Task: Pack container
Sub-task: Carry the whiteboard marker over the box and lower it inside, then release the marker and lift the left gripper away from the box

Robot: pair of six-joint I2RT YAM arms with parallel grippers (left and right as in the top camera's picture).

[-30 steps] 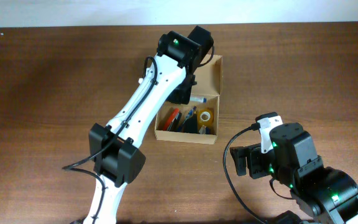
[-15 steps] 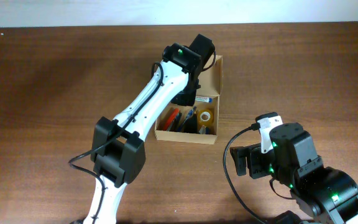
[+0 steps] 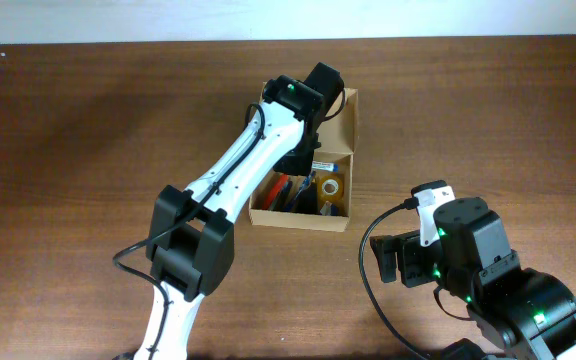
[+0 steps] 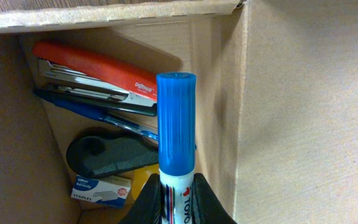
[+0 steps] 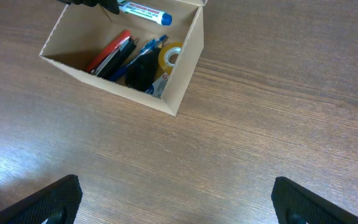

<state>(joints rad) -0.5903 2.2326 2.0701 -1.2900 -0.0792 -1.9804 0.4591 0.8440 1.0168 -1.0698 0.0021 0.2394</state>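
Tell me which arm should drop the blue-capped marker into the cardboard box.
Left. The left claw grips the marker right above the box interior; the right claw hangs open over the table, apart from the box.

A brown wooden table [image 5: 260,130] spreads through the overhead and right wrist views. A red stapler [image 4: 92,68] with a metal underside lies along a blue pen [image 4: 92,111], the two touching. Just beside the pen sits a black rounded object [image 4: 114,155] whose kind is unclear, with a small blue-and-white staple box [image 4: 101,188] against it and a yellow tape roll [image 5: 171,56] near both. A white marker [image 4: 176,124] with a blue cap sits higher than these.
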